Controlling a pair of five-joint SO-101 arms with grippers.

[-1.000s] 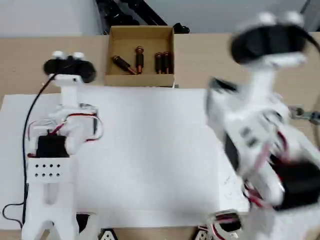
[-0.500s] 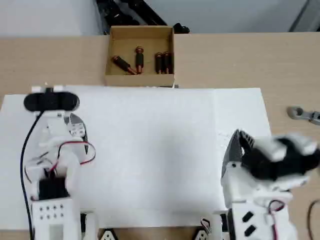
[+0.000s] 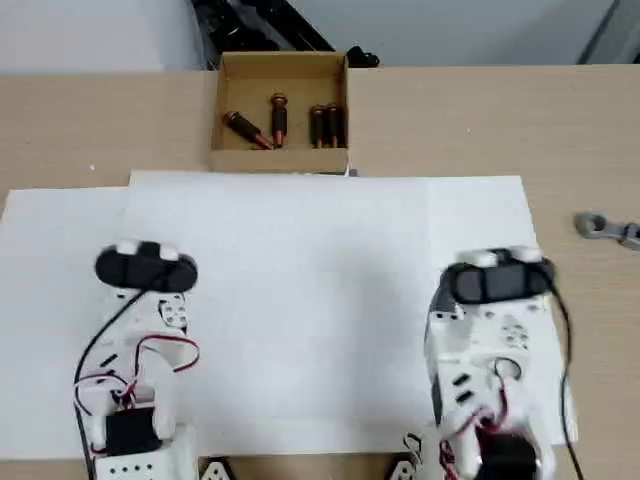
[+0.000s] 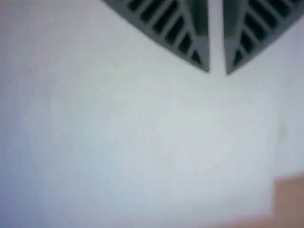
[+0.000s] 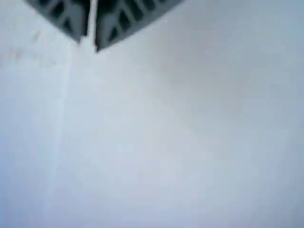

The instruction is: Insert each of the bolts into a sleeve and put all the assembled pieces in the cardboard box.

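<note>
The cardboard box point(image 3: 281, 66) stands at the table's far edge, centre-left. Inside it lie several copper-and-black assembled bolt-and-sleeve pieces point(image 3: 277, 119). Both arms are folded back at the near edge, far from the box. My left gripper point(image 4: 217, 70) hangs just above the white sheet with its grey ribbed fingers point(image 4: 185, 38) nearly together and nothing between them. My right gripper point(image 5: 88, 43) is also shut and empty above the white sheet. In the high view the left arm point(image 3: 140, 290) sits near left and the right arm point(image 3: 492, 300) near right.
A large white sheet point(image 3: 320, 290) covers the middle of the wooden table point(image 3: 450, 120). A small metal tool point(image 3: 600, 228) lies on bare wood at the right edge. Dark equipment point(image 3: 250, 25) stands behind the box.
Both arms have drawn back toward the near edge and folded down. The right arm dropped from a raised, swinging pose. The box and its contents have not moved.
</note>
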